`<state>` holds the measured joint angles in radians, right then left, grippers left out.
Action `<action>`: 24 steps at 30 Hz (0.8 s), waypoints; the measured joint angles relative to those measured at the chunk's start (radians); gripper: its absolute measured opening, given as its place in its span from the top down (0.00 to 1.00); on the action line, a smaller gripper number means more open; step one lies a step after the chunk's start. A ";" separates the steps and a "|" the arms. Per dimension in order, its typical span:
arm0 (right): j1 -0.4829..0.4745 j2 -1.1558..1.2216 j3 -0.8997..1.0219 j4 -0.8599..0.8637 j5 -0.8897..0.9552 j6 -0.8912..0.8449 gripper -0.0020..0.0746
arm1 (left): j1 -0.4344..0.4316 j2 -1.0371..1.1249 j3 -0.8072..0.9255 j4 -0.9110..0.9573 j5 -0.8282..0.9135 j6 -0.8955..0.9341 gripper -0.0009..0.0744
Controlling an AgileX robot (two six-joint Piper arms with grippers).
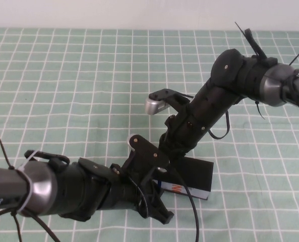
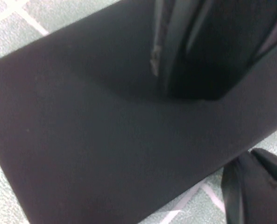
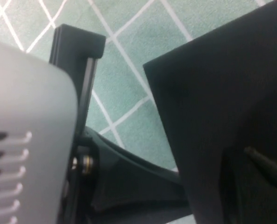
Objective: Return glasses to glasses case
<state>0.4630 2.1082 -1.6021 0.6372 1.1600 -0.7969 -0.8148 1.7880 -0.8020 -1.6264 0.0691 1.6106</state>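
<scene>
Nearest, at lower centre, the left gripper [image 1: 157, 201] is pressing at the glasses case [image 1: 197, 176]; I cannot tell its finger state. Just behind, the right gripper [image 1: 169, 151] is sitting over the closed case on the checked bench [image 1: 63, 75], likewise untellable. Glasses aren't showing.

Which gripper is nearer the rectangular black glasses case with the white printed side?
Too close to call. Both are at the rectangular black glasses case: left gripper at its near-left end, right gripper over its far-left edge.
</scene>
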 joint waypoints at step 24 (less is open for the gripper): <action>-0.248 -0.645 0.014 -0.308 -0.261 0.267 0.99 | 0.017 -0.781 0.097 0.116 -0.069 0.025 0.99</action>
<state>0.2152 1.4630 -1.5882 0.3294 0.8986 -0.5302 -0.7979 1.0074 -0.7046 -1.5103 0.0000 1.6359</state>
